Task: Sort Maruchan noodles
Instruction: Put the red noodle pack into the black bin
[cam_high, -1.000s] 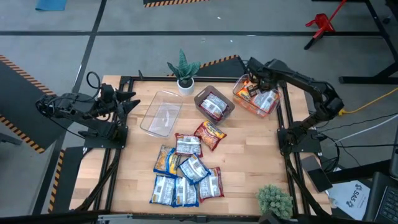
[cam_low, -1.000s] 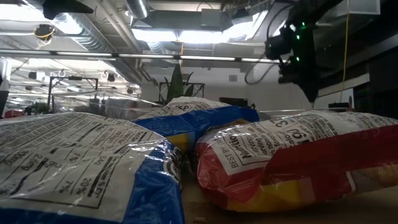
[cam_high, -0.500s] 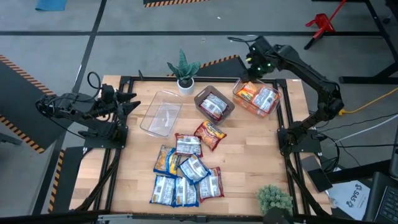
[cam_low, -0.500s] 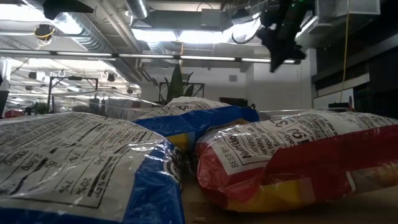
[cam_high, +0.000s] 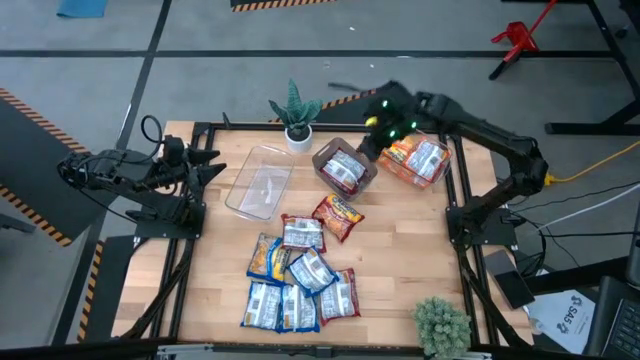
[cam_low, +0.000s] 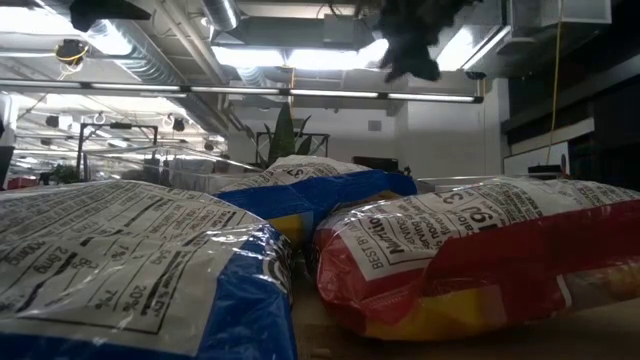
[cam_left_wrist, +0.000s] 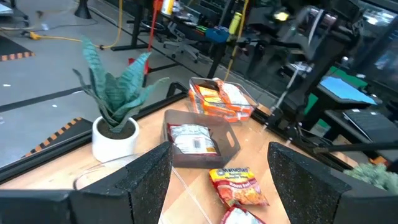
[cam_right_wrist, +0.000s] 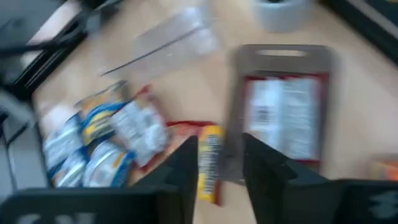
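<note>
Several Maruchan noodles packets (cam_high: 298, 275) lie in a loose pile on the wooden table's near middle, and an orange one (cam_high: 338, 217) lies just beyond them. A red packet (cam_right_wrist: 283, 118) lies in the grey square bin (cam_high: 345, 168). Orange packets (cam_high: 418, 158) fill the clear bin at the far right. My right gripper (cam_right_wrist: 221, 171) hangs in the air between that bin and the grey bin, blurred, open, with nothing between its fingers. My left gripper (cam_left_wrist: 227, 186) waits open at the table's left edge.
An empty clear bin (cam_high: 260, 182) lies left of the grey bin. A potted plant (cam_high: 296, 118) stands at the far edge and another plant (cam_high: 441, 322) at the near right corner. Bare wood shows on the table's right half, near side.
My right gripper has risen out of the far-right clear bin and swung toward the table's left, tipping and turning as it went; it now hangs near the grey bin. The packets in the clear bin have stayed there.
</note>
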